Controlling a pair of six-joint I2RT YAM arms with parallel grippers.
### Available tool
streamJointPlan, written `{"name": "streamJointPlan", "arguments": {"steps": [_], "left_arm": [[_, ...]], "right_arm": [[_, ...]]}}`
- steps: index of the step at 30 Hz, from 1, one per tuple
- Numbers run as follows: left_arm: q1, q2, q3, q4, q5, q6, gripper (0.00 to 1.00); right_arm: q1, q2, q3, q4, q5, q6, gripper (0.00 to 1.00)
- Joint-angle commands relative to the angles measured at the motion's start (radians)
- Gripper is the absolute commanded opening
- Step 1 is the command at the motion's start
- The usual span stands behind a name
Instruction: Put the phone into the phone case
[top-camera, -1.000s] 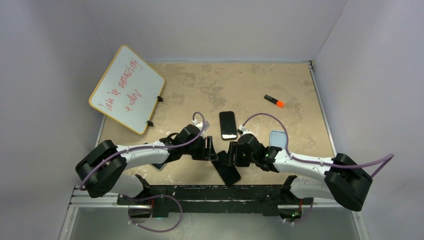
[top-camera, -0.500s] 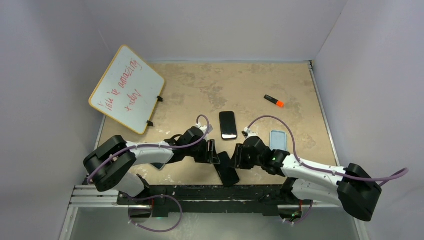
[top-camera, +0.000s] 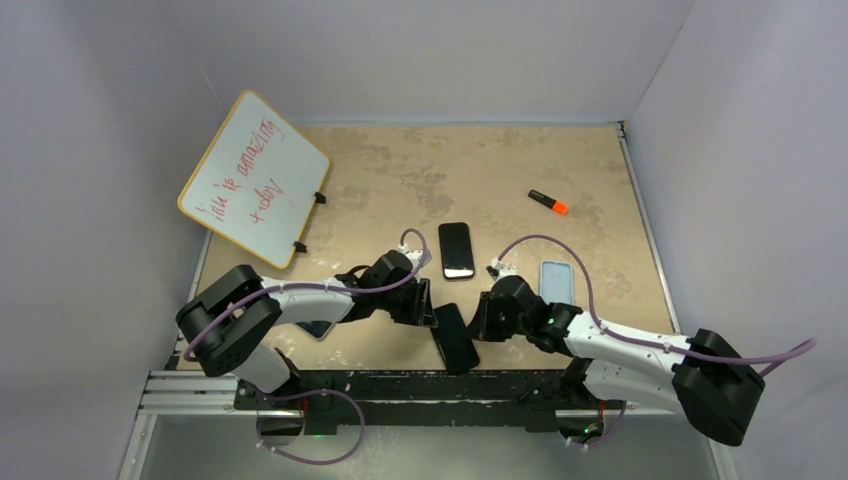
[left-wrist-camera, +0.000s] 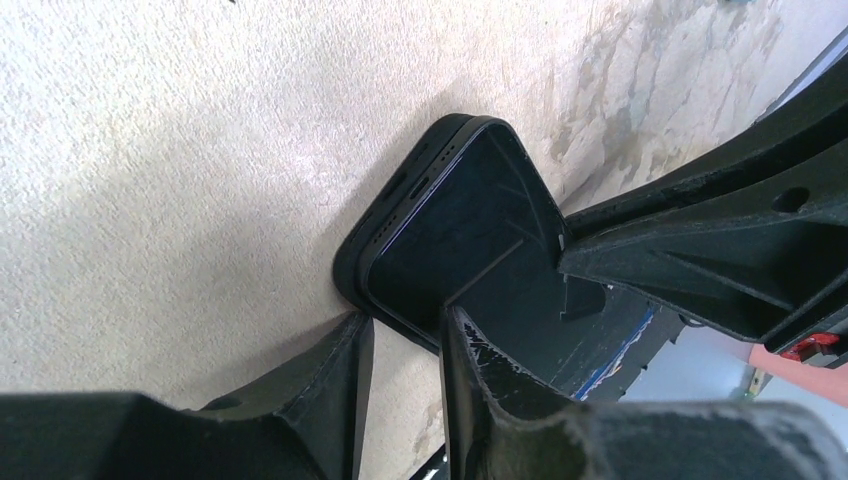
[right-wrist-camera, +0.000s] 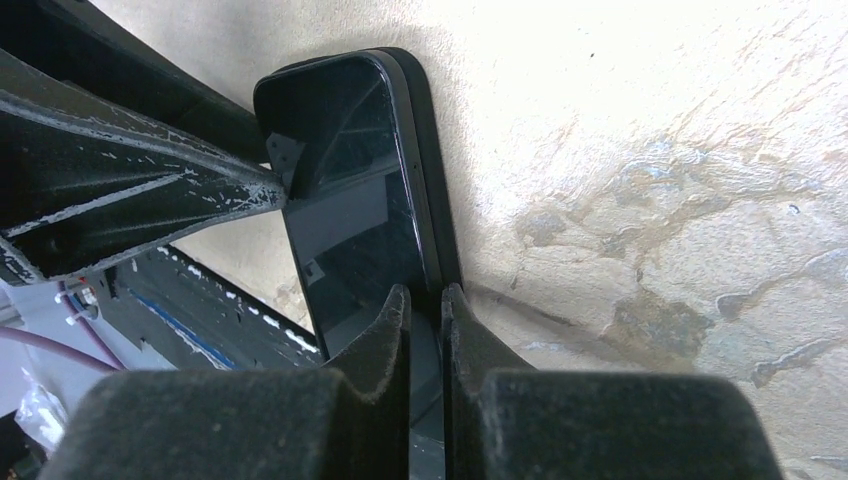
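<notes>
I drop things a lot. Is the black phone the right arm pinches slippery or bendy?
Probably slippery: the black phone shows glossy reflections. Likely stiff: its edges look straight though the right gripper pinches only its rim.

You have a glossy black slab phone (right-wrist-camera: 350, 220) edged by a matte black rubber case (right-wrist-camera: 437, 180), centre frame; the sandy tan textured table (right-wrist-camera: 650, 120) carries mottled grey-brown blotches at lower right.

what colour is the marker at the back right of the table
Black body with an orange cap; the marker shows best in the top external view.
</notes>
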Motion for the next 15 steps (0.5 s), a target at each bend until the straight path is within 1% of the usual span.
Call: {"name": "streamJointPlan", "arguments": {"steps": [1,4,7,12,15], "left_arm": [[0.001,0.035,0.038,0.133,0.054,0.045,0.31],[0.05,0.037,-0.011,0.233,0.134,-0.013,0.3],[0.081,0.034,-0.04,0.314,0.166,-0.039,0.3],[0.083,0.088,0.042,0.277,0.205,0.005,0.31],[0.083,0.115,0.07,0.283,0.211,-0.003,0.32]], "right_arm": [[0.014,0.026,-0.034,0.125,-0.084,0.029,0.06],[0.014,0.034,-0.057,0.164,-0.095,0.06,0.07],[0.014,0.018,-0.092,0.23,-0.103,0.108,0.07],[0.014,0.015,-0.088,0.243,-0.063,0.131,0.1],[0.009,0.026,-0.089,0.226,-0.015,0.146,0.11]]}}
